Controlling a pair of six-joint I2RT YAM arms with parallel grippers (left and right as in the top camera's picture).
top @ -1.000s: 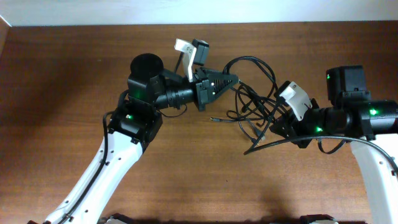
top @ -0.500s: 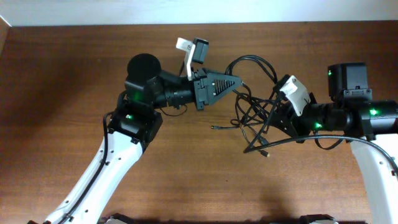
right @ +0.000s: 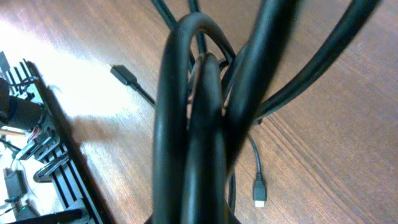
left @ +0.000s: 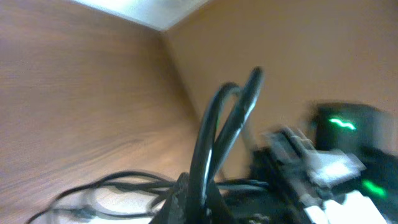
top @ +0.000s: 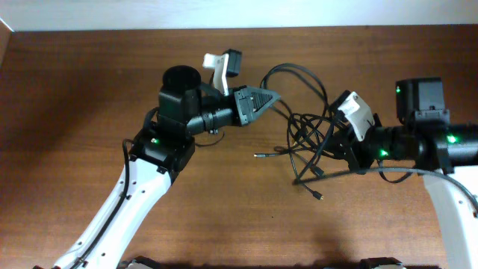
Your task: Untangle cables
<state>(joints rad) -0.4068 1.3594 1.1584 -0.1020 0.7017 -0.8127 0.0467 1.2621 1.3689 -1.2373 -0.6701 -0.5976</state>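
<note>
Currently, the cables point(top: 305, 133) are gathered as one knotted cluster right of centre in the overhead view, between the two arms and above the table point(top: 89, 90). The left gripper point(top: 273, 96) is closed on a loop that arcs toward the upper right; in the left wrist view, two strands are seen rising from between its fingers. The right gripper point(top: 334, 142) is closed on several strands at the cluster's right edge, and these fill the right wrist view. One plug point(top: 258, 155) lies free to the left of the cluster, and a second plug point(top: 319, 197) lies below it. No cord is seen fully separated. The task is therefore judged to be at an early stage: the crossings are yet to be pulled apart and each cord laid out alone.
</note>
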